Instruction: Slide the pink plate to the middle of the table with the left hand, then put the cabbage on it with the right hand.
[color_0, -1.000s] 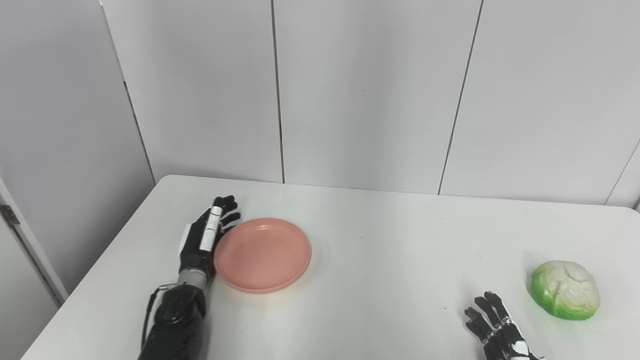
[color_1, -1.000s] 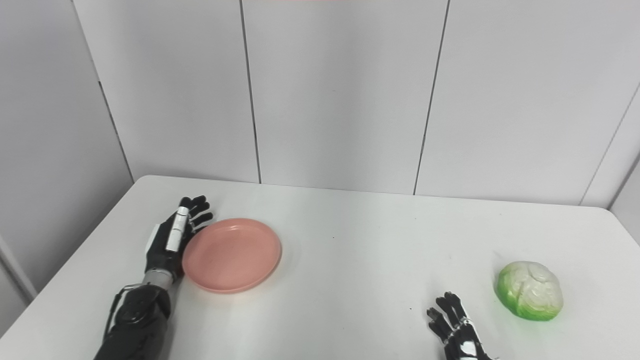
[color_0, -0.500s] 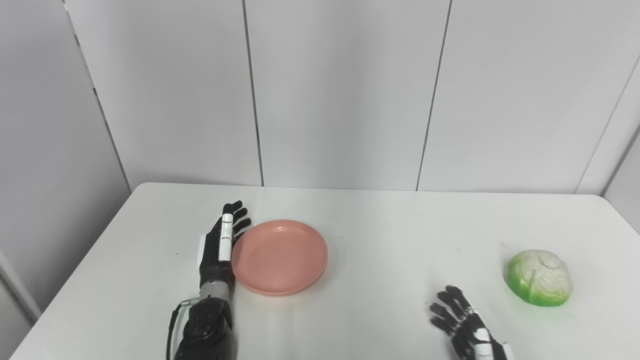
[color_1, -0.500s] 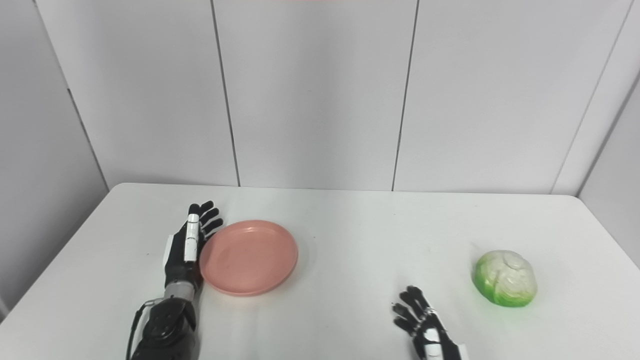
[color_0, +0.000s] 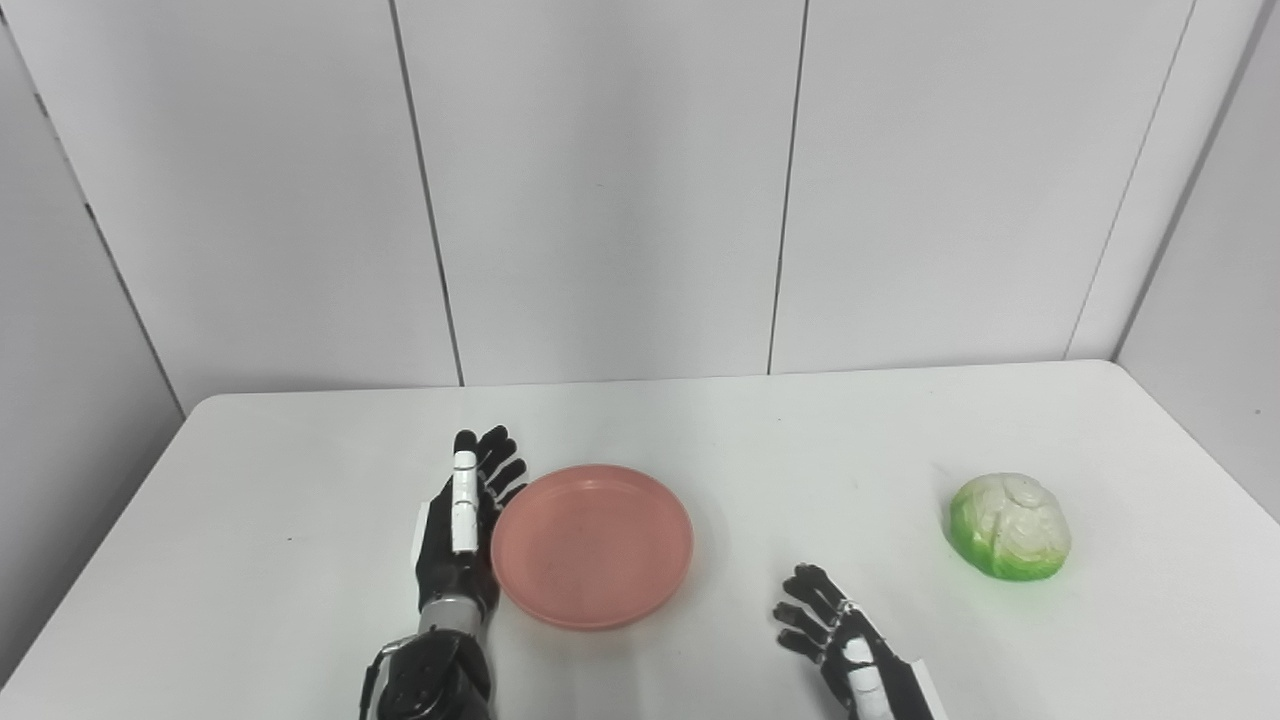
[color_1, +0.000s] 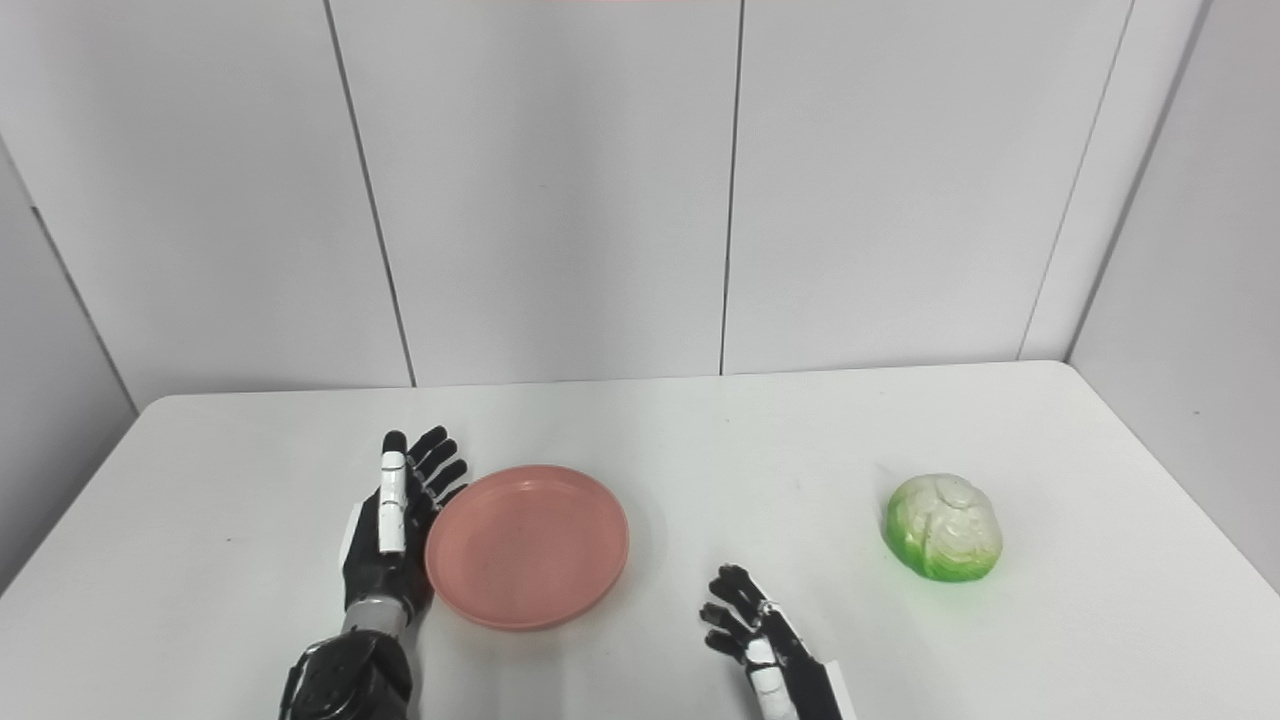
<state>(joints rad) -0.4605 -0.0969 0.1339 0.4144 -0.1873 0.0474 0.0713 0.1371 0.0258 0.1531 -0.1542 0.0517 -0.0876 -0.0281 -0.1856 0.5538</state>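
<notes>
Pink plate (color_0: 592, 545): we take this as our landmark; it lies flat on the white table (color_0: 250, 500), and we see nothing lying in it.
Left hand (color_0: 458, 520): we see it standing on edge right against the plate's left rim, palm turned toward the plate, touching or all but touching it.
Left fingers (color_0: 464, 487): stretched out straight and slightly fanned, pointing toward the far wall; they grip nothing.
Left arm: it comes up from the bottom edge, just left of the plate's near side.
Right hand (color_0: 835, 640): we find it to the right of the plate and a little nearer to us, low over the table, apart from the plate's rim.
Right fingers (color_1: 728, 600): spread apart and holding nothing.
Cabbage (color_0: 1010, 526): it sits on the table well to the right of the plate, beyond the right hand and clear of it; green at the base, pale on top.
Table: white and bare around the plate; the plate sits a little left of its centre.
Wall (color_0: 600, 180): pale grey panels rise behind the table's far edge, well beyond the plate.
</notes>
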